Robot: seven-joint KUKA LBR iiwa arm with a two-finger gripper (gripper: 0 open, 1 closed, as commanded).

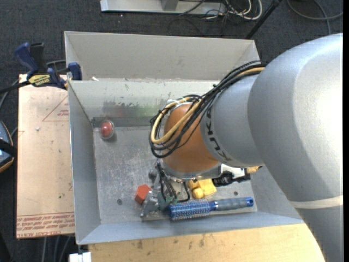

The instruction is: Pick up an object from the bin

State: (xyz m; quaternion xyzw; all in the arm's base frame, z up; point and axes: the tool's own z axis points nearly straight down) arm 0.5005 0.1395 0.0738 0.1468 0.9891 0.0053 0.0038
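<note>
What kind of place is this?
Probably a robotics lab: a KUKA arm reaches into a grey metal bin holding a blue hairbrush and a red ball, with loose cables on the dark carpet.

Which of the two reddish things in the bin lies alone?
The round red ball near the far left corner. The orange block lies by the near wall, close to the blue brush and a yellow piece.

The bin [82, 162] holds one red ball [107, 128], one orange block [142, 194], one yellow piece [203, 189] and one blue brush [210, 207].
</note>
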